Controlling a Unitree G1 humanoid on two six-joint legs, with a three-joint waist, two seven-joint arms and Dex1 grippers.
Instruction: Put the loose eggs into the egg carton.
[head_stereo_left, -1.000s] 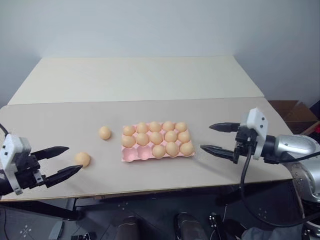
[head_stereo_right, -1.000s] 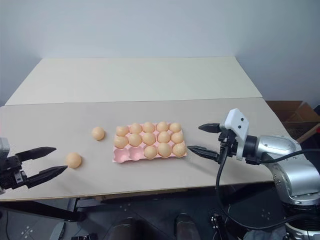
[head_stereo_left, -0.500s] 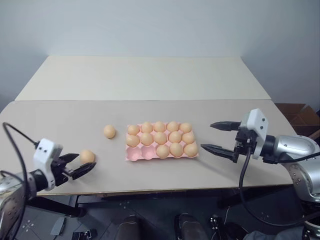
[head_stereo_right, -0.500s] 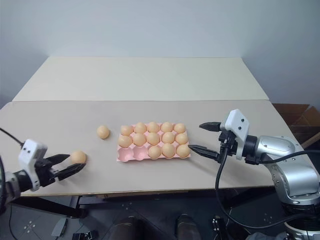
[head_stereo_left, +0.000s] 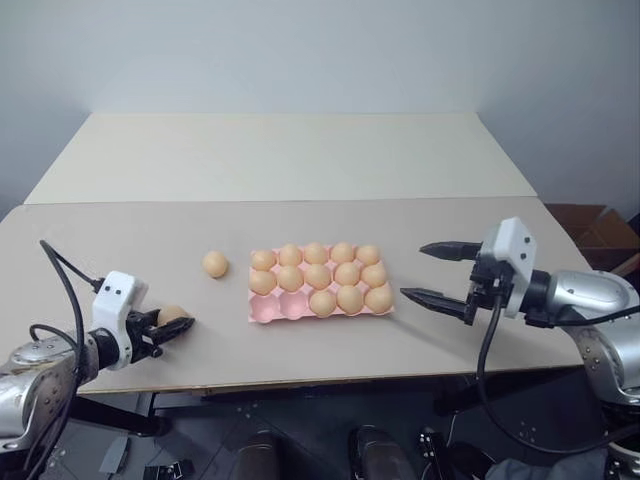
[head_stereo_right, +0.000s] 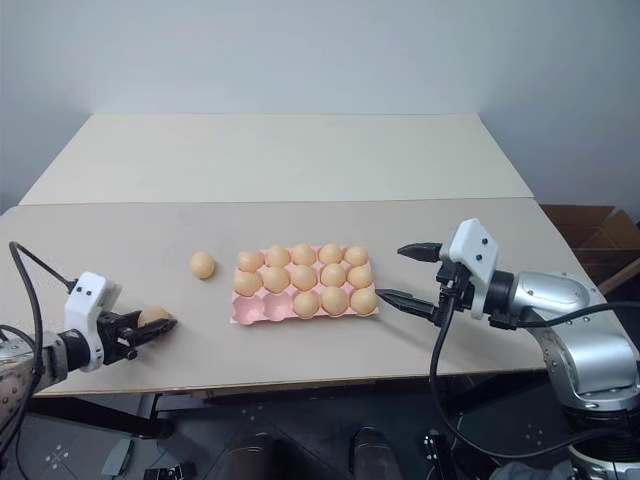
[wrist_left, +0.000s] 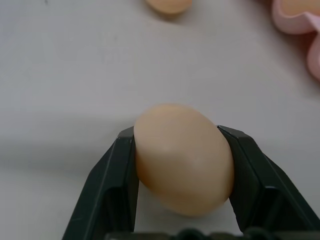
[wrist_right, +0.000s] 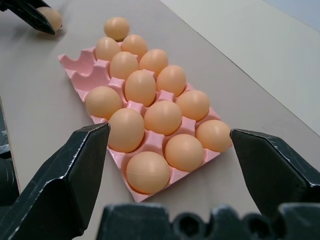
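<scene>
At the table's near left, the left gripper (wrist_left: 182, 165) pinches an egg (wrist_left: 184, 157) across its middle; likely fragile, slippery; the right gripper (head_stereo_left: 437, 272) gapes empty beside the carton (head_stereo_left: 258, 312).

The left gripper's fingers (wrist_left: 112, 190) are covering both sides of the egg (wrist_left: 184, 157), while the picture's edge is cutting off the egg carton (wrist_left: 300, 22) beyond it.

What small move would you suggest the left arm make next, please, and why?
Probably lift straight up. The left gripper has its fingers against both sides of one loose egg, which appears to sit on the table, and the egg carton has two empty cups.
</scene>
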